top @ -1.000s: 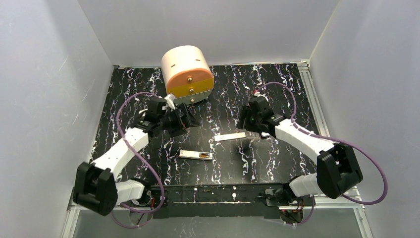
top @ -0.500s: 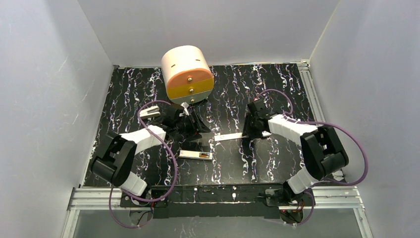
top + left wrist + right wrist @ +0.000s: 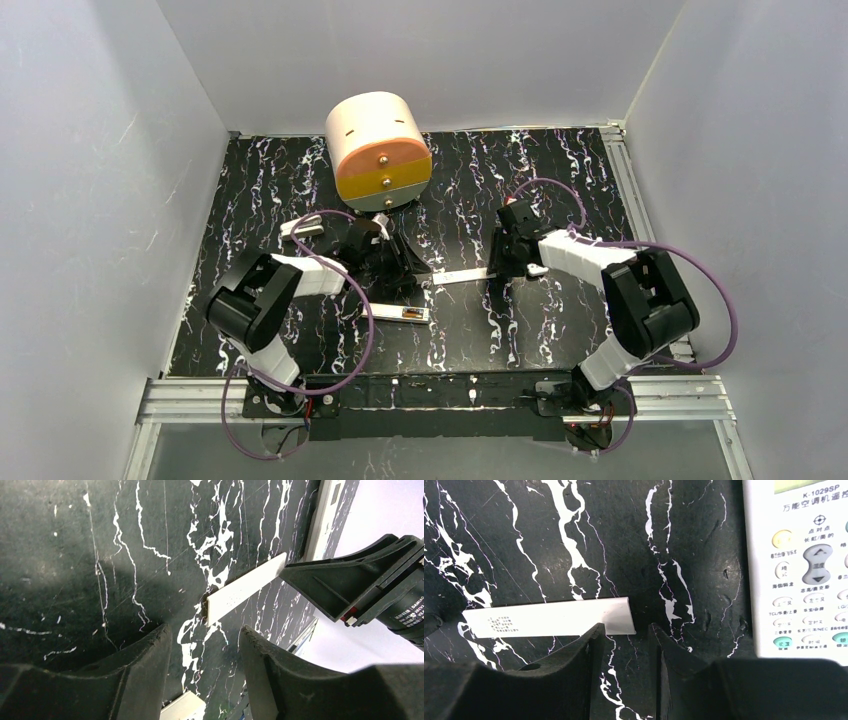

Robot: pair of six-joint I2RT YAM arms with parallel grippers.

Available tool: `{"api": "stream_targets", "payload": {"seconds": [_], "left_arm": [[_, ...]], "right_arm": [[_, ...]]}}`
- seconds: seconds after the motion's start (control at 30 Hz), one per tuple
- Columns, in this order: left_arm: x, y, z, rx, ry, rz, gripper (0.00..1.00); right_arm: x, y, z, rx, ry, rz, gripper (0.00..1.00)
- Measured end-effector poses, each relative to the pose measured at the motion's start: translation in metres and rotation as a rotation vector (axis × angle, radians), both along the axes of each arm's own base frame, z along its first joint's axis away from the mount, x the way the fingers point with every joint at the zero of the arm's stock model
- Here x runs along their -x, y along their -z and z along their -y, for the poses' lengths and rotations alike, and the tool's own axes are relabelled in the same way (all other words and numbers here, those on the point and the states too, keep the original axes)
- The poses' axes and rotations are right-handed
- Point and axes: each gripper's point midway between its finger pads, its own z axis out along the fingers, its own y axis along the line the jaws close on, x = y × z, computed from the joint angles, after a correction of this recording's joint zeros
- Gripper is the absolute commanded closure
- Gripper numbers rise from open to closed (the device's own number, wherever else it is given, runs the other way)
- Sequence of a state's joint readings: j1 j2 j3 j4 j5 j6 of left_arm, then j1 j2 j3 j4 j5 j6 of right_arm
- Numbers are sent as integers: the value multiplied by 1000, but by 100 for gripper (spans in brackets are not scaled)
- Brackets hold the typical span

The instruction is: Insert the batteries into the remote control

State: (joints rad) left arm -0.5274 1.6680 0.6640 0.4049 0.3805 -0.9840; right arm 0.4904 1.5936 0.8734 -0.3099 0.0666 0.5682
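The remote control (image 3: 796, 570), white with a screen and buttons, lies face up just right of my right gripper (image 3: 625, 627); my right arm covers it in the top view. A narrow white bar (image 3: 462, 275) lies between my two grippers. My right gripper (image 3: 500, 265) is open at the bar's right end (image 3: 574, 617), which shows between its jaws. My left gripper (image 3: 205, 630) is open and empty, just short of the bar's left end (image 3: 245, 587). One coppery-brown battery (image 3: 412, 315) rests on a short white piece (image 3: 385, 312) nearer the front.
A cream and orange drum (image 3: 378, 150) stands at the back of the black marbled table (image 3: 560, 190). White walls close in the left, back and right sides. A metal rail (image 3: 640, 230) runs along the table's right edge.
Both arms have folded in. My left gripper moved right and forward to the bar's left end. My right gripper came down at its right end. Both pairs of jaws narrowed.
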Motion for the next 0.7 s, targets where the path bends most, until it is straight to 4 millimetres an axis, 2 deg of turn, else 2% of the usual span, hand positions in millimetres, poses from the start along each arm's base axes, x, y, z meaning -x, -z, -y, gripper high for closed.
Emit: {"api": "stream_targets", "payload": {"seconds": [0.37, 0.6, 0.7], "left_arm": [[-10, 2, 8, 24, 6, 55, 51], [-13, 4, 13, 44, 11, 61, 59], [-13, 4, 14, 58, 3, 46, 60]], "right_arm": [[-9, -1, -15, -56, -43, 21, 54], [-6, -3, -32, -156, -62, 3, 55], [-6, -3, -33, -174, -46, -4, 55]]}}
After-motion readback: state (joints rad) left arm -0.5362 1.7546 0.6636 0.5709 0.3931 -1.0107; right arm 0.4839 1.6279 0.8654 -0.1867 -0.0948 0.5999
